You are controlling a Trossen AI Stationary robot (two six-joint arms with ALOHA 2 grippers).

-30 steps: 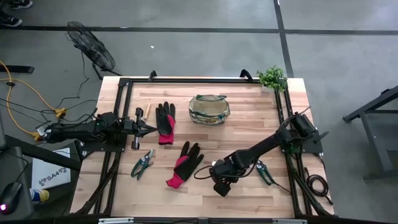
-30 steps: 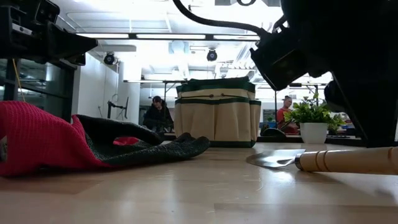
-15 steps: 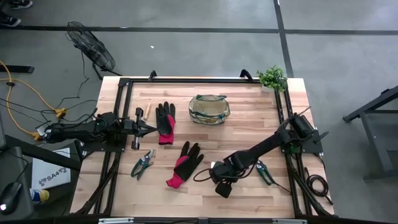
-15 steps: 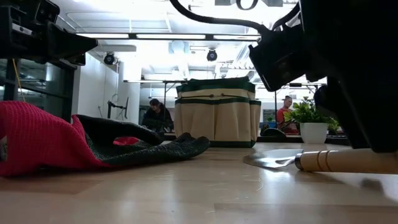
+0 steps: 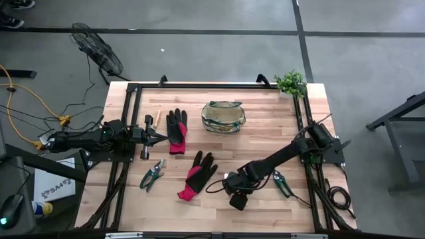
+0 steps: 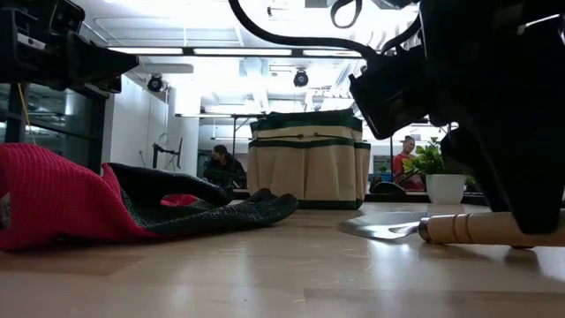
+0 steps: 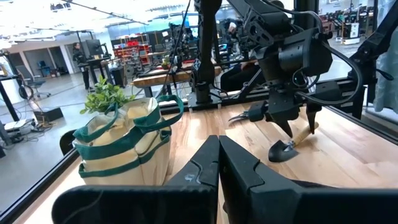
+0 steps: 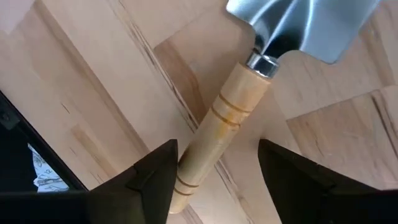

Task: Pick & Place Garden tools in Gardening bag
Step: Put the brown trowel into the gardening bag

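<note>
Two arms show in the high view, and only the right one is at work: the right gripper sits low over the table's near middle, on the trowel, whose blade points left toward a black-and-red glove. The gardening bag stands well apart toward the far edge. The left gripper waits at the left side, far from the trowel. Against the earlier picture, the right wrist has edged slightly lower and nearer the tool.

Low view: the trowel lies flat on the wood, handle running to the right under the dark right gripper, which now hangs lower onto the handle than before.

Left wrist view: the left fingers are pressed together, holding nothing; the bag stands near.

Right wrist view: the wooden handle runs lengthwise between the two spread fingers, crossing the gap at a slant, with clearance only on the right side. The grip is not closed on it yet.
</note>
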